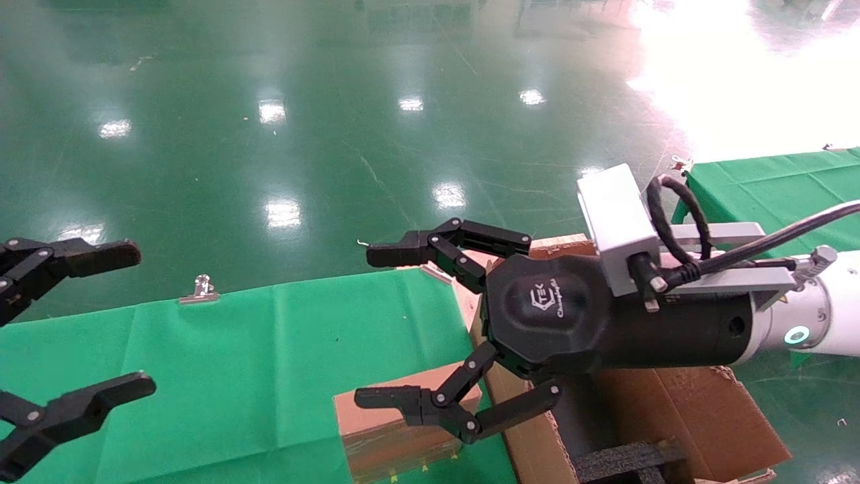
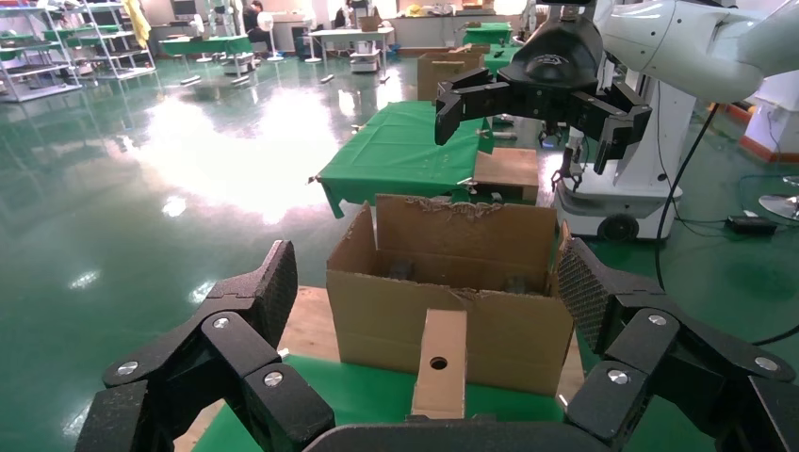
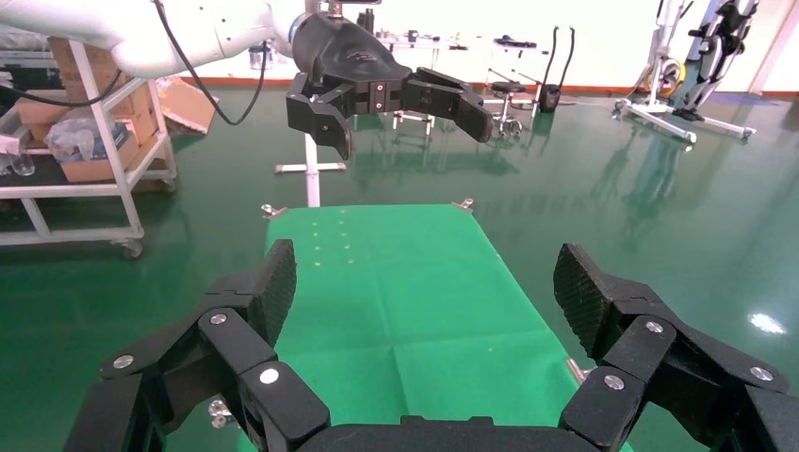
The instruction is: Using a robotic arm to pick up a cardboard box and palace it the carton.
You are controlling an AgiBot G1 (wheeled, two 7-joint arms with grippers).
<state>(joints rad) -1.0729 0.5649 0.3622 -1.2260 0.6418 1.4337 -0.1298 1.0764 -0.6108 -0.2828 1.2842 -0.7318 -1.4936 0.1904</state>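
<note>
— Although the small flat brown cardboard box looked light and stiff to us, we judged its clear tape slick. It lay on the green-clothed table, just beside the large ragged-flapped brown carton.

— We'd have pinched its two long bare cardboard edges. The white-jointed right gripper hovered above it, fingers spread wide, holding nothing; the black left gripper also gaped empty, well apart.

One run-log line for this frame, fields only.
right gripper: open, above cardboard box, holding nothing | left gripper: open, idle at left | box on green table, not yet in carton
</note>
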